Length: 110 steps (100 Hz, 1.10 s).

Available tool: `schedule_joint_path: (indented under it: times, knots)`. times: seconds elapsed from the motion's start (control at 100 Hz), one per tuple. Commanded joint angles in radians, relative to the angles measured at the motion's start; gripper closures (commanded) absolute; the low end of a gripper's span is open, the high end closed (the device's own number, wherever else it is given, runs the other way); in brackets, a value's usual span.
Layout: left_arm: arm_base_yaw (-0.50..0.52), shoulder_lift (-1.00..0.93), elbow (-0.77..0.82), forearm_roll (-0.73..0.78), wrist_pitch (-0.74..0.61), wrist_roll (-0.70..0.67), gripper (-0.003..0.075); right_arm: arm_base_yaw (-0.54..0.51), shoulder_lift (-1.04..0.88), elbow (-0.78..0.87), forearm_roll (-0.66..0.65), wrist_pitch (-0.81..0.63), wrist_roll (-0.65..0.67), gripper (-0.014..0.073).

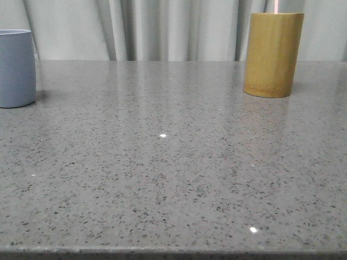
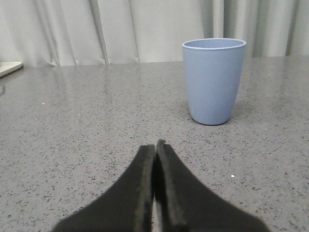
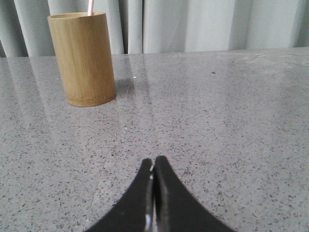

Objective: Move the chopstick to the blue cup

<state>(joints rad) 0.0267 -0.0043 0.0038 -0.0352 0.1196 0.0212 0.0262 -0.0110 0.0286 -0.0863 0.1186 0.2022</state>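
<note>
We wait at the start: the chopstick stands in the bamboo holder, well apart from the blue cup across the worktop. Our left tool and right tool sit clenched, grasping nothing; everything remains undone.

left gripper: matte black fingers, broad at the base, curved and tapered to narrow tips | right gripper: same matte black, tapered form is seen
</note>
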Motion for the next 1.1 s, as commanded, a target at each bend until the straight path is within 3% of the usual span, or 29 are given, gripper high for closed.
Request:
schedule_joint_path:
  times: [0.0,0.8,0.91,1.089]
  knots:
    - [0.0,-0.034,0.009,-0.007,-0.09,-0.005,0.0739,-0.001,-0.017,0.0,-0.011,-0.073,-0.005,0.0655]
    - [0.0,-0.034,-0.012,-0.007,-0.152,-0.007,0.0739,-0.001,-0.017,0.0,-0.013,-0.113,-0.004,0.0655]
    - [0.0,-0.034,-0.061,-0.043,-0.12,-0.01,0.0739,-0.001,-0.017,-0.014,0.002,-0.129,-0.003,0.0655]
    - [0.0,-0.003,-0.226,-0.053,0.081,-0.01,0.0739,0.002,-0.01,-0.124,0.063,-0.013,0.005,0.0655]
